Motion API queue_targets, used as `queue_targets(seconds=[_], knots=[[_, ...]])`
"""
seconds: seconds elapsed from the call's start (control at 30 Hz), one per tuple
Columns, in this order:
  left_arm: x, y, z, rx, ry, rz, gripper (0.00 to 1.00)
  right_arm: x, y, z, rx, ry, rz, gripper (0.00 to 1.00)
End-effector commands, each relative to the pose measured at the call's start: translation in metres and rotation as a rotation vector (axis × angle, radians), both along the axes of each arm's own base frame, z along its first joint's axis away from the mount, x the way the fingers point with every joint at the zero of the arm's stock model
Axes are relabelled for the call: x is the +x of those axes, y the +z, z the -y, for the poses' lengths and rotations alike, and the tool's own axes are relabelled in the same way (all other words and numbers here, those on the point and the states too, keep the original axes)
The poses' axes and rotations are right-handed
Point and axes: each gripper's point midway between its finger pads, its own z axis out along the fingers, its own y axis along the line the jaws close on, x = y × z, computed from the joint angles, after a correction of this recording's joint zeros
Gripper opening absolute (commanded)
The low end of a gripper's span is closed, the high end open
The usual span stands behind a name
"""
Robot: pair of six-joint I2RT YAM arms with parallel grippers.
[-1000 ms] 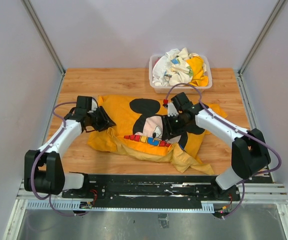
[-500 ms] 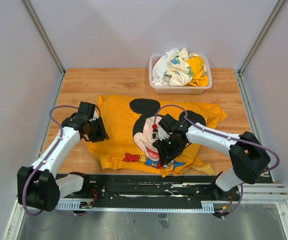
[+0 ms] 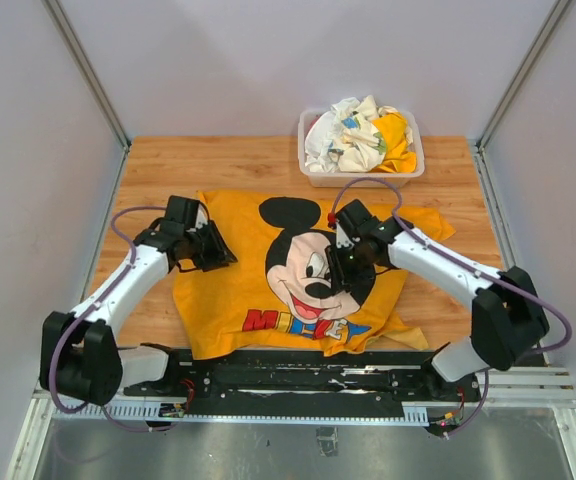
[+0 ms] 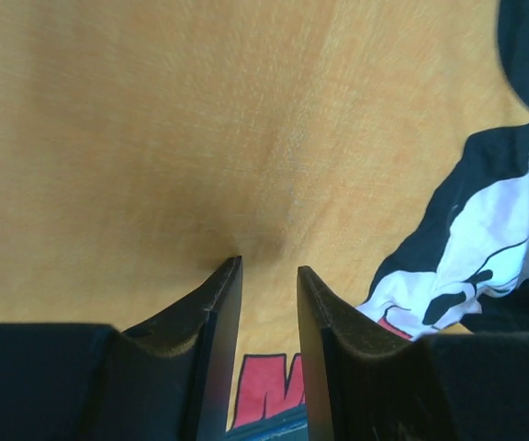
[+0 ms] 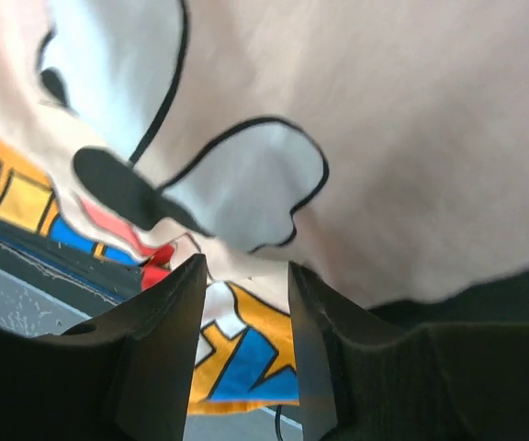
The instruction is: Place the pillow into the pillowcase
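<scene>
Orange-yellow pillowcase (image 3: 233, 295): found spread nearly flat, print side up, on the wooden table (image 3: 148, 165). Loose folds are noted along its right side.
Print: a large Mickey Mouse face (image 3: 303, 270) is shown at the centre of the pillowcase. A row of multicoloured letters (image 3: 288, 322) is set beneath it, toward the near hem.
Pillow: not made out in any view. Whether it is covered by the pillowcase cannot be told.
Left gripper (image 4: 269, 266): set down on the plain part of the pillowcase, left of the face. The fingers are parted by a narrow gap, and their tips are pressed against the fabric, where a shaded dimple is seen. Whether a fold is nipped between them cannot be told.
Right gripper (image 5: 244, 266): placed over the right side of the face. The fingers are spread, and the print is seen through the gap with nothing caught between them.
Wood: bare boards are seen beyond the far, left and right edges of the pillowcase.
Bin (image 3: 363, 178): a clear plastic tub is stationed beyond the far right corner of the pillowcase, apart from it. It is filled with crumpled white and yellow cloths (image 3: 353, 135).
Rail (image 3: 298, 378): a black rail is run along the near hem of the pillowcase, just beside it.
</scene>
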Motion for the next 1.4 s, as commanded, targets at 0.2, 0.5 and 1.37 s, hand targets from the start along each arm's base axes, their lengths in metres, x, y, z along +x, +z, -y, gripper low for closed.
queue_targets(seconds=[0.2, 0.5, 1.37], knots=[[0.028, -0.034, 0.064, -0.17, -0.036, -0.037, 0.34, 0.035, -0.061, 0.021, -0.112, -0.195, -0.128, 0.42], [0.033, -0.09, 0.045, -0.1, 0.089, -0.164, 0.33, 0.097, -0.077, 0.008, -0.14, -0.196, -0.119, 0.39], [0.072, 0.016, -0.008, 0.039, 0.162, 0.055, 0.35, 0.113, -0.002, 0.013, -0.043, -0.172, 0.037, 0.47]])
